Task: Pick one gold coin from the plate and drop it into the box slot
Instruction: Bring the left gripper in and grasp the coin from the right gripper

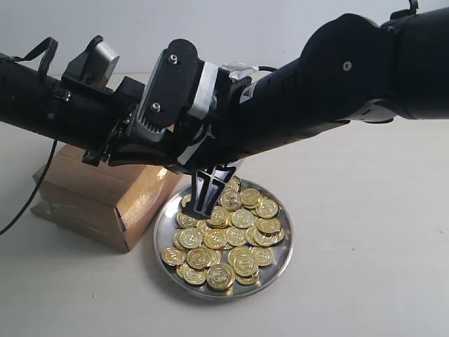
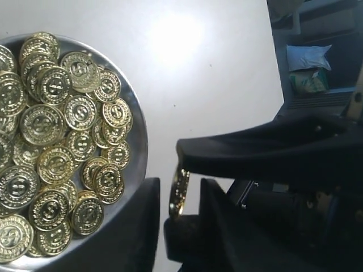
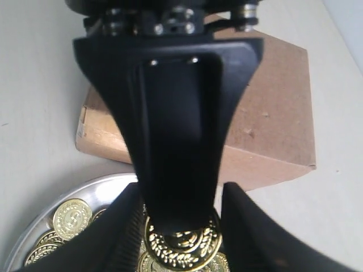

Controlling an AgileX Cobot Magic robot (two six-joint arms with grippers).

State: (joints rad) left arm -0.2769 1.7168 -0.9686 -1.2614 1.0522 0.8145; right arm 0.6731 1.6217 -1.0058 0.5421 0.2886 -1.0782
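The silver plate (image 1: 283, 261) holds several gold coins and stands right of the brown cardboard box (image 1: 91, 196). Both grippers meet high above the plate's far-left rim. My right gripper (image 3: 181, 195) is shut on one gold coin (image 3: 181, 249), pinching it by its rim. My left gripper (image 2: 178, 184) stands open around that same coin (image 2: 180, 192), seen edge-on with a gap on each side. In the exterior view the right gripper's fingers (image 1: 210, 191) hang over the plate, and the left gripper is mostly hidden behind the arms. The slot does not show.
The box (image 3: 272, 113) lies beyond the plate's rim (image 3: 68, 195) in the right wrist view. A black cable (image 1: 35, 189) trails past the box's left side. White tabletop spreads to the right of the plate. Shelving (image 2: 309, 68) stands beyond the table edge.
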